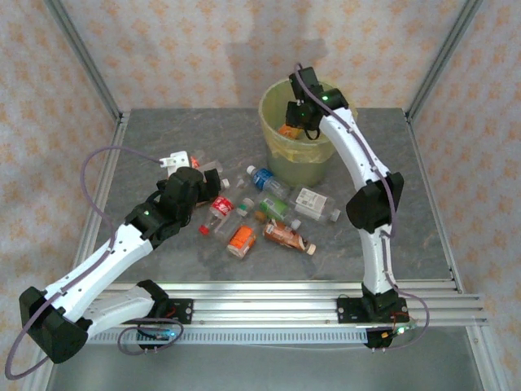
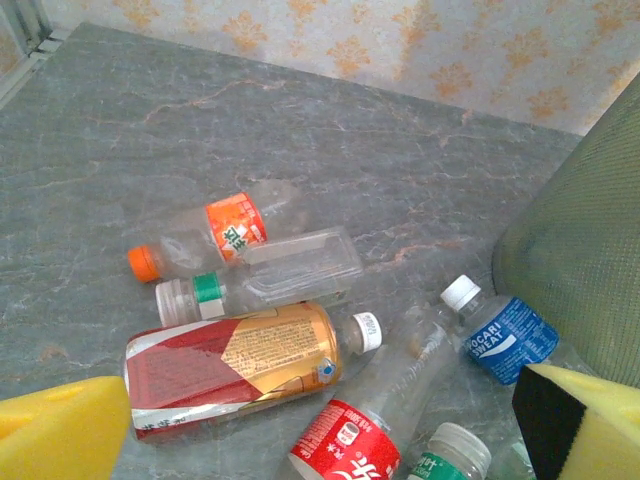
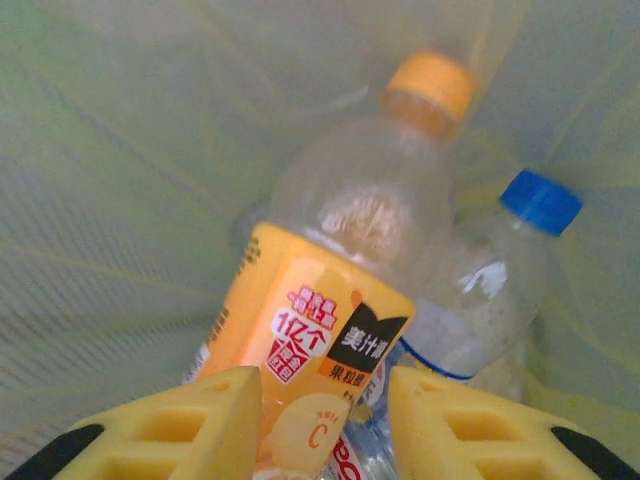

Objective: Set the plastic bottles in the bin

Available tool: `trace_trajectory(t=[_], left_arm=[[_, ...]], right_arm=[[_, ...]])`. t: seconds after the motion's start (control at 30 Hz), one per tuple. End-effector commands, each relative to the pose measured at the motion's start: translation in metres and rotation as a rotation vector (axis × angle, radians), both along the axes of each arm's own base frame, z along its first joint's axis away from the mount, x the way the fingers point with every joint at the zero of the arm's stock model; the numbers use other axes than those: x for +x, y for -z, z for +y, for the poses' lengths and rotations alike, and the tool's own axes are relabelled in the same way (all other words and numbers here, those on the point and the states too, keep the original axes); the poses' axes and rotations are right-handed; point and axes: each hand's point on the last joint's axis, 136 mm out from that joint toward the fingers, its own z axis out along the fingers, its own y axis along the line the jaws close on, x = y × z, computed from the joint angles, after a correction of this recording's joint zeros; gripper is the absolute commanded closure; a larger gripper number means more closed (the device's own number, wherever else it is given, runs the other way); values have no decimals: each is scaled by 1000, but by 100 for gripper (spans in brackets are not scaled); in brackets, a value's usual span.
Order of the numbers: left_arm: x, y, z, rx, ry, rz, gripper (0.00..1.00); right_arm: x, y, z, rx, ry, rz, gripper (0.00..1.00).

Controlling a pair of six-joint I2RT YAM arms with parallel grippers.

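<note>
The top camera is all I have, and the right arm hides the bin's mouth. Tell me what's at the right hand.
Observer: At the right hand, an orange-capped, orange-labelled bottle shows between the yellow pads, inside the bin.
Operator: Name anything beside it.
Observer: A blue-capped clear bottle, just behind it.
Operator: Now report the left hand.
Observer: The left hand is open wide, facing a red-and-gold-labelled bottle with a white cap.

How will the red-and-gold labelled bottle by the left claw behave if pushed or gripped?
The red-and-gold bottle lies on its side, so a push would probably roll it. It looks empty, hence likely light. Its glossy label may be slippery.
</note>
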Motion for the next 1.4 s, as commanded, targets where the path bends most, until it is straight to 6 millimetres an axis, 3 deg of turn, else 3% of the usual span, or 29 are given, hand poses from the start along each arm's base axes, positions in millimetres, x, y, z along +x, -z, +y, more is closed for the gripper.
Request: trace_trajectory(t=[0.0,0.13,0.27,0.37,0.5,0.57,0.77,0.87,1.03,1.17,1.23,1.37], left_arm=[[1,-11,5,8,-38,-17,0],[2,-11,4,8,-36,-16,0],[2,-12,4,8,-38,-17,0],[2,-13,6,10,-43,-18,0],[0,-13,9,18,-53,-16,0],[-1,-14,10,21,-58,-16,0],[0,-16,11,20,-63,-18,0],[1,-17,9,15,-56,-18,0],[1,-19,8,7,-54,-25,0],[3,-22,5,-6,-46,-33,0],[5,-23,2,-11,-38,-37,0],[9,-25,-4,-24,-20,-38,0]], right_arm=[[-9,15,2,10,-42,87,62],[-6,41,-9,-21,-28,166,61],[3,63,-35,-155,29,202,59],[13,62,-61,-309,89,166,59],[21,45,-87,-463,160,97,58],[23,41,-80,-425,127,86,58],[5,32,-1,-20,-138,145,51],[-10,24,14,67,-196,181,48],[-37,22,21,104,-261,262,48],[-50,4,32,184,-321,254,48],[-43,-5,21,130,-278,201,47],[-16,-17,-27,-109,-98,69,44]])
